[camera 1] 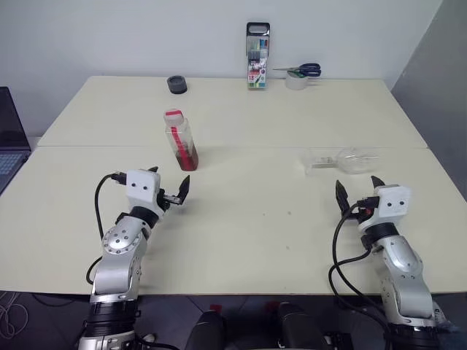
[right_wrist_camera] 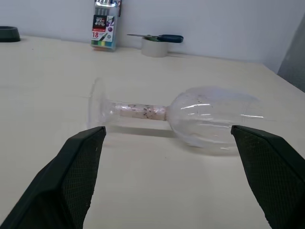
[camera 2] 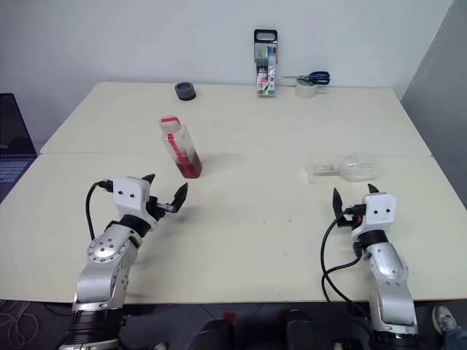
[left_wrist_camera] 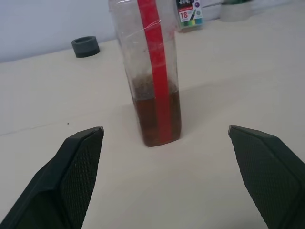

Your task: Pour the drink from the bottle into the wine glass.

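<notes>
The bottle (camera 1: 180, 138) stands upright on the left half of the table (camera 1: 241, 219), clear with a red strip and red-and-white cap. The reddish-brown drink (left_wrist_camera: 157, 117) fills only its bottom part. My left gripper (camera 1: 169, 182) is open just in front of the bottle, not touching it; in the left wrist view the bottle (left_wrist_camera: 150, 71) rises between the two black fingers (left_wrist_camera: 78, 171). The wine glass (camera 1: 343, 160) lies on its side on the right, foot pointing left. My right gripper (camera 1: 357, 186) is open just in front of it, the bowl (right_wrist_camera: 205, 119) ahead of its fingers.
At the table's far edge stand a pack of coloured pens (camera 1: 257, 55), a tape roll (camera 1: 295, 82) with blue-handled scissors (camera 1: 303, 70) on it, and a dark round object (camera 1: 176, 84). A laptop (camera 1: 9, 142) sits off the left side. A seam (camera 1: 241, 146) crosses the table.
</notes>
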Available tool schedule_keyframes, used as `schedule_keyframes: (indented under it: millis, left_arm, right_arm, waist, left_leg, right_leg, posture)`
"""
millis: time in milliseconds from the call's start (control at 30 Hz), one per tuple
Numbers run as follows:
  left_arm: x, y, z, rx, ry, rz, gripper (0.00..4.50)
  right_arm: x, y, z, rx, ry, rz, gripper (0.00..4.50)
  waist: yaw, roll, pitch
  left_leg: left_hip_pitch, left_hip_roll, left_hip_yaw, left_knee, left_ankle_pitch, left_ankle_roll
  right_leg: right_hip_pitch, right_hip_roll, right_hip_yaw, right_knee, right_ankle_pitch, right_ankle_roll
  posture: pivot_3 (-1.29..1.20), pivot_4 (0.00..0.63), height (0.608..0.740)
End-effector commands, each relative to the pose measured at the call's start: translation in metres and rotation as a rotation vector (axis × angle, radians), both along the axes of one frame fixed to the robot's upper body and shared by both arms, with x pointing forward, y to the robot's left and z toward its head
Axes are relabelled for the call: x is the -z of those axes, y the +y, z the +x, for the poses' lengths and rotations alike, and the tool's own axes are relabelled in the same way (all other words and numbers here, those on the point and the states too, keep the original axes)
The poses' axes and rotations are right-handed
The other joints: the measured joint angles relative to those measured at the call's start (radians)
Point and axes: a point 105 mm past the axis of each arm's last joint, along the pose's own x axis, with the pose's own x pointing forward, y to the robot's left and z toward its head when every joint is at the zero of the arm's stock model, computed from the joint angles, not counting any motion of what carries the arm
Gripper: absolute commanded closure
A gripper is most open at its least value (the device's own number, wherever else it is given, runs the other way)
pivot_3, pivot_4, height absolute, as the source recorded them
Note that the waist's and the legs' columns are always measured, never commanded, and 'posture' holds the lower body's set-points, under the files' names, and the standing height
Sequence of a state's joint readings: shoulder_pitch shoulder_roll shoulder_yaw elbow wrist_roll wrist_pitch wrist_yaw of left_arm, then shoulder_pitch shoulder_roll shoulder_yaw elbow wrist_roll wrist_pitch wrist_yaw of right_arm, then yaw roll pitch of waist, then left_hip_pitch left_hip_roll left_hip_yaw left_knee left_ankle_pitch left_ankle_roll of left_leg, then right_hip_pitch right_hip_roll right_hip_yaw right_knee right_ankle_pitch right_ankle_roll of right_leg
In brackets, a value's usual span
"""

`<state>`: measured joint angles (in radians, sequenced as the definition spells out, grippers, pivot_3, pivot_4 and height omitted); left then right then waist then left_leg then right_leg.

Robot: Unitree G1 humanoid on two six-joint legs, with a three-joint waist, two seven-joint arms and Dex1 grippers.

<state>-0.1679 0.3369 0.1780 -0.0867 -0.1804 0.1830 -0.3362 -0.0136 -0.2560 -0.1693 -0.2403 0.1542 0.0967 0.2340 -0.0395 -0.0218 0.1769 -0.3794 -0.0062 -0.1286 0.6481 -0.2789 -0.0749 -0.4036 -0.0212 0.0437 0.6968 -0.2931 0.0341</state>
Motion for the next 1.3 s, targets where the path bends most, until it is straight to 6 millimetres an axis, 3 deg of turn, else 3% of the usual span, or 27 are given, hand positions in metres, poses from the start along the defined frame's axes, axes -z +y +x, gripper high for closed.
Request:
schedule_keyframes:
  millis: [33, 200, 333, 767, 1300]
  left_arm:
    - [-0.016, -0.007, 0.003, -0.003, -0.065, 0.015, 0.02]
    - [-0.023, -0.008, 0.013, -0.07, -0.07, -0.007, 0.02]
    - [-0.03, -0.005, 0.021, -0.123, -0.065, 0.003, 0.02]
    - [-0.043, -0.013, 0.043, -0.103, -0.057, 0.011, 0.02]
    - [-0.06, -0.017, 0.078, -0.126, -0.071, 0.007, 0.02]
  right_arm:
    - [-0.028, 0.035, -0.005, -0.246, -0.056, -0.038, 0.0]
    - [-0.05, 0.075, -0.018, -0.569, -0.004, -0.032, 0.0]
    - [-0.062, 0.09, -0.024, -0.693, 0.024, -0.059, 0.0]
    - [-0.077, 0.114, -0.04, -0.891, 0.036, -0.124, 0.0]
    - [-0.093, 0.121, -0.031, -0.897, -0.018, -0.141, 0.0]
  waist:
    - [0.0, 0.0, 0.0]
    - [0.0, 0.0, 0.0]
    - [0.003, 0.0, 0.0]
    - [0.006, 0.0, 0.0]
    - [0.007, -0.001, 0.0]
  left_leg:
    - [0.0, 0.0, 0.0, 0.0, 0.0, 0.0]
    - [0.0, 0.0, -0.001, 0.001, 0.0, 0.0]
    - [-0.001, 0.0, -0.001, 0.001, 0.0, 0.0]
    - [-0.001, -0.001, -0.001, 0.001, 0.0, 0.0]
    - [-0.002, -0.001, -0.002, 0.002, 0.0, 0.0]
  right_leg:
    - [0.0, 0.0, 0.0, 0.0, 0.0, 0.0]
    - [0.0, 0.0, -0.001, 0.0, 0.0, 0.0]
    - [0.001, 0.0, -0.001, -0.001, 0.0, 0.0]
    - [0.001, 0.0, -0.001, -0.001, 0.0, 0.0]
    - [0.0, 0.0, -0.002, -0.001, 0.0, 0.0]
  posture:
    - [0.0, 0.15, 0.74]
    - [0.0, 0.15, 0.74]
    - [0.0, 0.15, 0.74]
    - [0.0, 0.15, 0.74]
    - [0.0, 0.15, 0.74]
